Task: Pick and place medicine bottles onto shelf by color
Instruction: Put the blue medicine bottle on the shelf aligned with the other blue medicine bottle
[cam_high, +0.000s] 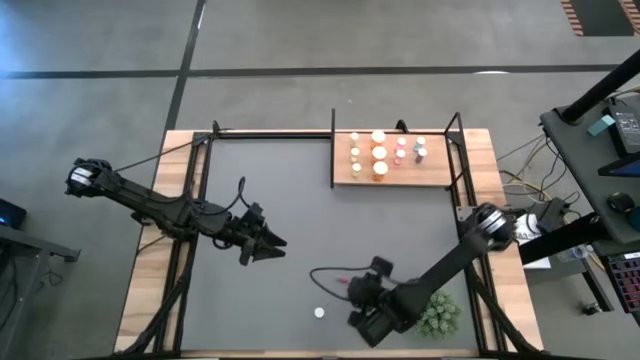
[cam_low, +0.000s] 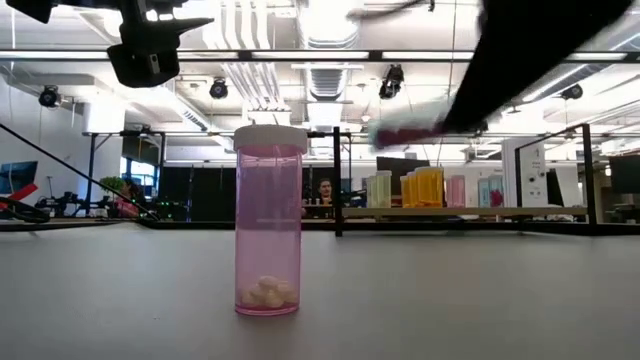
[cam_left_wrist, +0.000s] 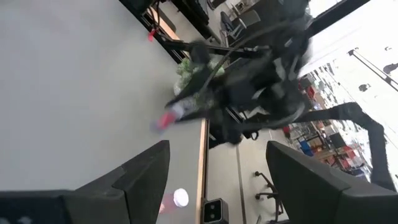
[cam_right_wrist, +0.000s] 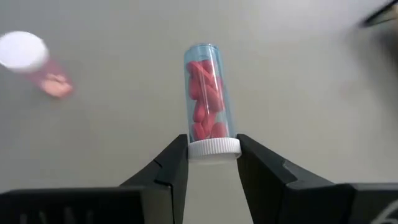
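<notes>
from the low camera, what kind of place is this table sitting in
Probably a large lab or workshop hall: exposed ceiling ducts and track spotlights overhead, an open concrete floor around the table, and an equipment bench with cables beside it.

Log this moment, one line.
right gripper: shut on red-pill bottle cap | left gripper: open, idle | pink bottle: upright on mat

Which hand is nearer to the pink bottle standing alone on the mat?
Right. The right hand is beside the pink bottle; the left hand hovers farther away.
</notes>
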